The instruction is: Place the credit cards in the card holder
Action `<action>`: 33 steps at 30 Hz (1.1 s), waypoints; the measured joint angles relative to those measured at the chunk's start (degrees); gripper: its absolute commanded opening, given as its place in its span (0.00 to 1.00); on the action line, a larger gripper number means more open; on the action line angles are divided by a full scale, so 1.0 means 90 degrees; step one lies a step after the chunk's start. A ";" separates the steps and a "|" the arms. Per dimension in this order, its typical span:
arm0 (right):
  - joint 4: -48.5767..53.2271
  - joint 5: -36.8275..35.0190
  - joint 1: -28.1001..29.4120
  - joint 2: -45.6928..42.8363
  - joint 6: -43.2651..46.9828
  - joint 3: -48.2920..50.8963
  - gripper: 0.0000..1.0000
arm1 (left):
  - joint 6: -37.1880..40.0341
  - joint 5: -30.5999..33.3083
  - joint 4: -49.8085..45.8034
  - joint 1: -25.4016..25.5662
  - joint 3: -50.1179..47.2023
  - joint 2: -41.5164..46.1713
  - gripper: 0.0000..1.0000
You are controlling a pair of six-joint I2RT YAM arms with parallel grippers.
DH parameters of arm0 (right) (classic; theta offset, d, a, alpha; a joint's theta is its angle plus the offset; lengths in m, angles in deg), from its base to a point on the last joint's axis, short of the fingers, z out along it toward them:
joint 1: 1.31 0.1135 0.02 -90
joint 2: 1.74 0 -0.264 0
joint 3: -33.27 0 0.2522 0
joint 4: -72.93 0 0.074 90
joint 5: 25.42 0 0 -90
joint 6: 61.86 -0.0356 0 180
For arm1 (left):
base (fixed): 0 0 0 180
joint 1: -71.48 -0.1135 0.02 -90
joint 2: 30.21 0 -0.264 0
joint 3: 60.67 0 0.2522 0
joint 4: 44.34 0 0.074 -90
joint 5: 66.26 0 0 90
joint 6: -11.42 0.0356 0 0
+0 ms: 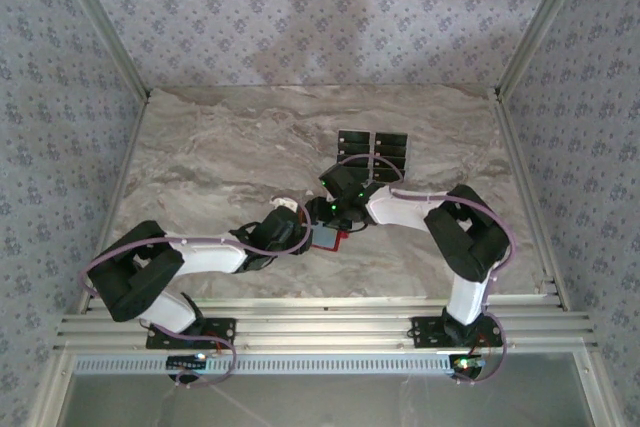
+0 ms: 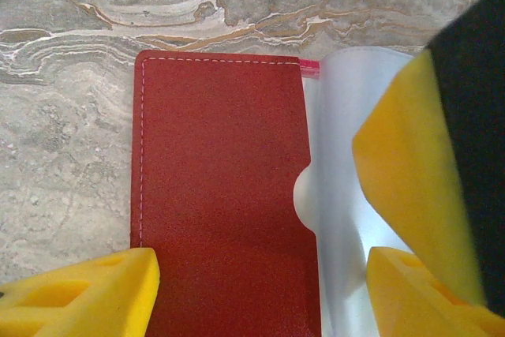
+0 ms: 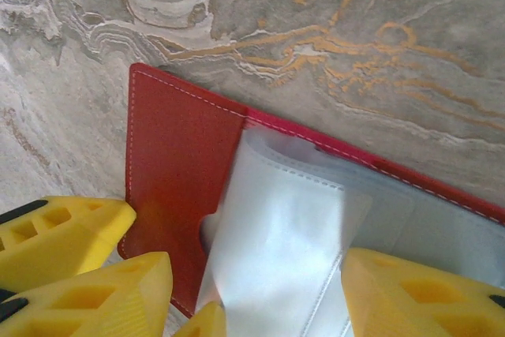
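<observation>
Where the veined marble tabletop (image 1: pixel 220 147) is walled in by floral wallpaper (image 1: pixel 300 7) and edged by aluminium rails (image 1: pixel 320 319), the red card holder (image 2: pixel 221 195) is laid open between the parted, unclenched fingers of the left gripper (image 2: pixel 262 267). Its clear sleeves (image 3: pixel 276 242) are framed by the spread right gripper (image 3: pixel 256 267), with nothing clamped. The credit cards (image 1: pixel 374 149) are lined up beyond both sets of fingertips.
</observation>
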 measured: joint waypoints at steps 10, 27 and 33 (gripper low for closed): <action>-0.0180 0.0223 -0.0012 0.0017 -0.0002 -0.0041 0.61 | -0.0024 -0.0061 -0.0005 0.0000 -0.0039 0.0109 0.77; 0.0034 0.0272 0.0340 0.0687 0.0000 -0.1413 0.61 | -0.0459 0.0617 -0.0743 0.0000 -0.0991 0.3196 0.86; 0.0265 0.0274 0.0561 0.1304 0.0002 -0.2089 0.61 | -0.0549 0.0770 -0.1122 0.0000 -0.1078 0.3592 0.87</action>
